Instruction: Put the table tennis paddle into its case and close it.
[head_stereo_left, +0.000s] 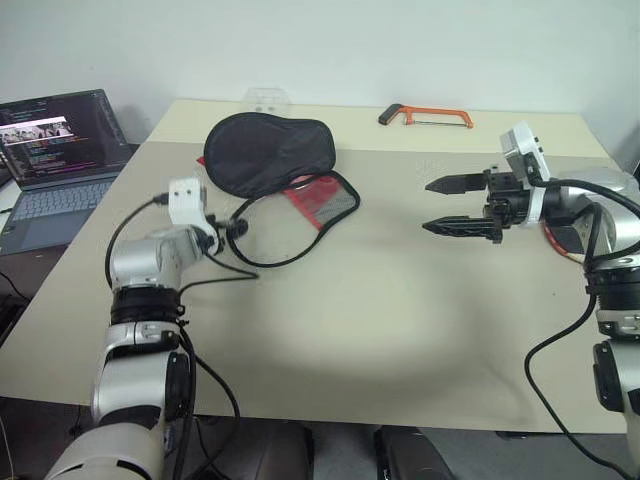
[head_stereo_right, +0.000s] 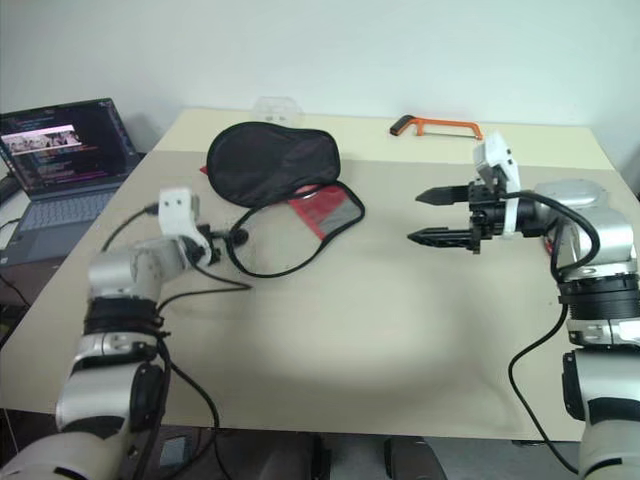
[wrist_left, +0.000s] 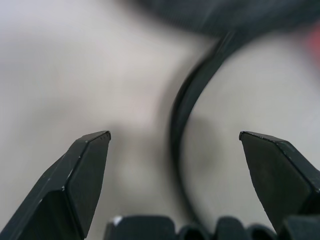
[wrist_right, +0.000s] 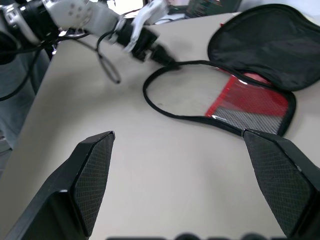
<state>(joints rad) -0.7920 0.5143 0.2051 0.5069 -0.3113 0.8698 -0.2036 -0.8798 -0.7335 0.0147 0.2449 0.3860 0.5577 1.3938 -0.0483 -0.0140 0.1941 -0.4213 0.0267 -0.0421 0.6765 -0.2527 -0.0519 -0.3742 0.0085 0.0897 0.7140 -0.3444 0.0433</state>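
Nearby, laptop (head_stereo_left: 55, 150) and hacksaw (head_stereo_left: 427, 116).

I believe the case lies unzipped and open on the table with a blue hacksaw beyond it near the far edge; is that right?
Nearly. The case does lie unzipped and open on the table, and a hacksaw lies beyond it near the far edge, but its frame is orange, not blue, with a black handle, as the left eye view shows.

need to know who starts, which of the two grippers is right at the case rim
The left gripper: it sits open at the black piping loop of the case. The right gripper, also open, hangs over bare table well away from it.
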